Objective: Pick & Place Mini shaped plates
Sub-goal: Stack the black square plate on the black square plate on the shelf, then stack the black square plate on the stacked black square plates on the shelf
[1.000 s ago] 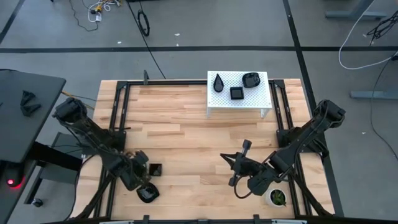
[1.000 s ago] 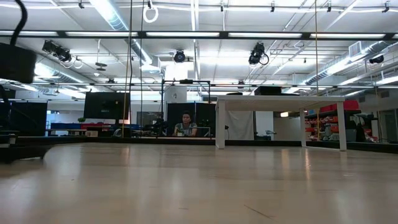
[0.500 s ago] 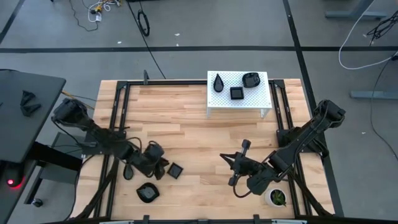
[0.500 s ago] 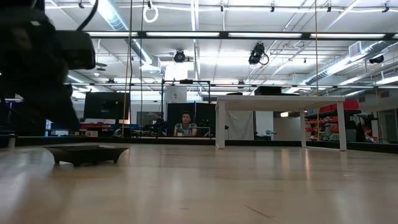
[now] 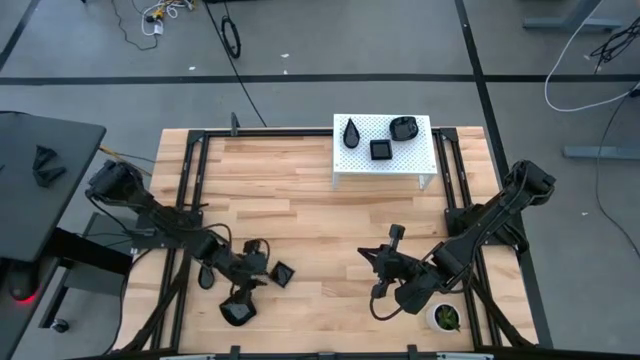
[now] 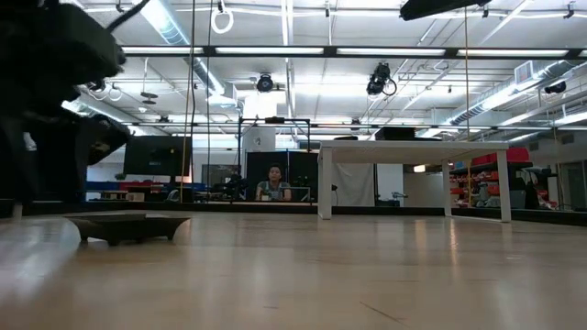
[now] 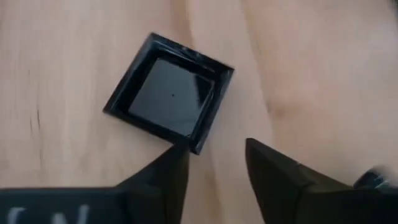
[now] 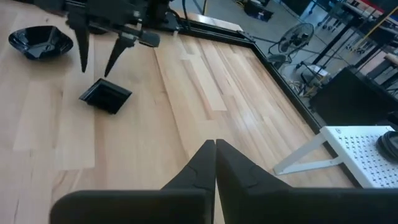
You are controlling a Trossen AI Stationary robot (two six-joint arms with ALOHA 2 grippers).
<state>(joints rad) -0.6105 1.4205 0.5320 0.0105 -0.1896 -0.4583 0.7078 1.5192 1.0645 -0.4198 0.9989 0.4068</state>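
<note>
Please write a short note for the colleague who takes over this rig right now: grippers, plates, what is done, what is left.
Left gripper: open, empty, just above the table beside the square plate, not touching it.
Right gripper: shut, empty, waiting over the near right table.
Rounded plate lies near the front edge.
White stand at the back holds three plates: teardrop, square, rounded.
Done: three on the stand. Left: probably the three on the table.

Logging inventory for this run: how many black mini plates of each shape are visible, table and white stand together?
Square plates: 2
Teardrop plates: 2
Rounded plates: 2
Total: 6
</note>
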